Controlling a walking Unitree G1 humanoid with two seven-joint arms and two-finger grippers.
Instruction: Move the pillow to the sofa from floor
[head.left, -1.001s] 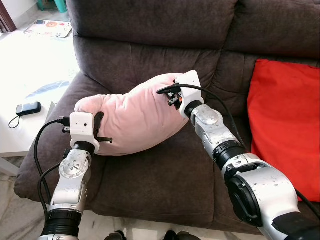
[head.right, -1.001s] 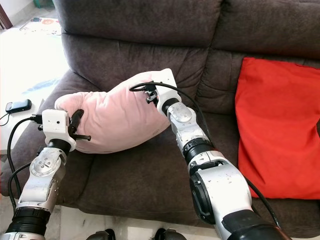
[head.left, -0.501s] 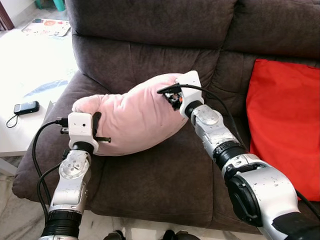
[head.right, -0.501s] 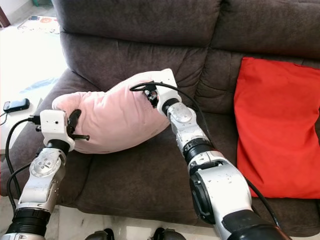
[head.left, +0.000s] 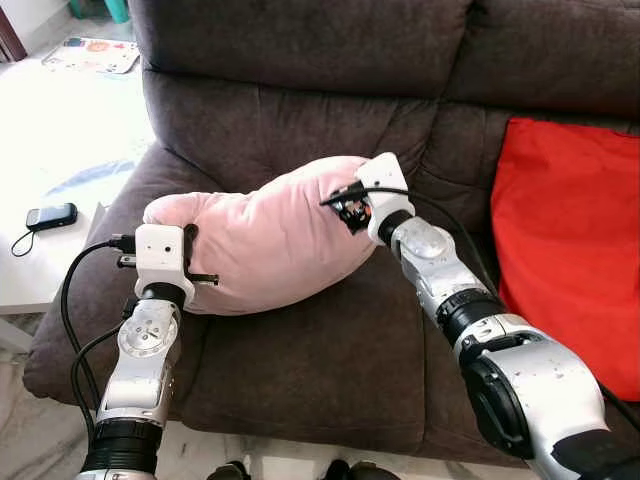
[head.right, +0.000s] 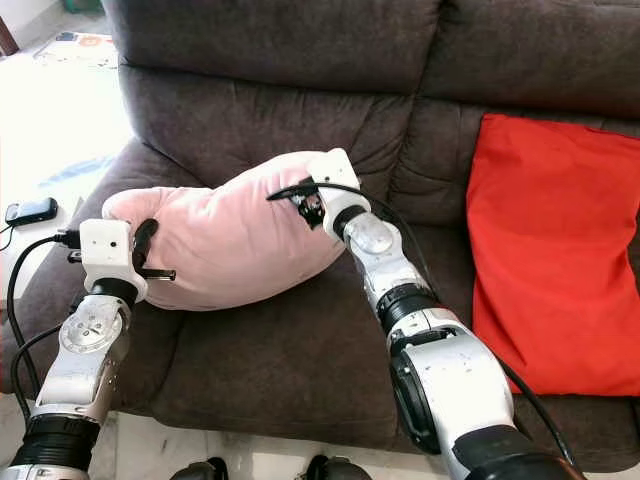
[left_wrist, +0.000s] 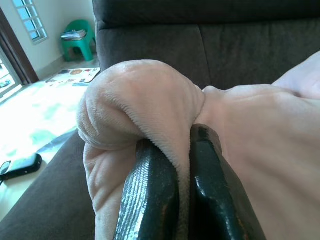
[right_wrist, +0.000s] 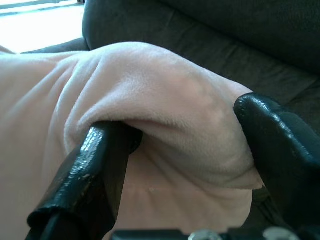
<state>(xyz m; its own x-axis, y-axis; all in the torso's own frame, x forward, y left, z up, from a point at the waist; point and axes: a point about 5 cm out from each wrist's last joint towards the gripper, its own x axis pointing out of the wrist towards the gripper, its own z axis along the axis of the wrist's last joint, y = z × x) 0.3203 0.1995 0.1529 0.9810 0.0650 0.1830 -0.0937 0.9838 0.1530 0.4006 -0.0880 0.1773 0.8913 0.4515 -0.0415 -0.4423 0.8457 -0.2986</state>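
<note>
I have the pink pillow (head.left: 265, 235) over the left seat of the sofa (head.left: 300, 350), underside at or just above the cushion. Left gripper (left_wrist: 176, 165) is pinched tight on a fold at one corner, right gripper (right_wrist: 185, 150) clamped wider around a thick bunch at the other. To place it cleanly I'd settle it fully on the seat, then open both together so neither drags it.

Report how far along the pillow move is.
Done: the pink pillow is off the floor and lies on the sofa seat. In hand: the left gripper pinches one corner and the right gripper clamps the other end. Left: open both sets of fingers and draw the arms back.
</note>
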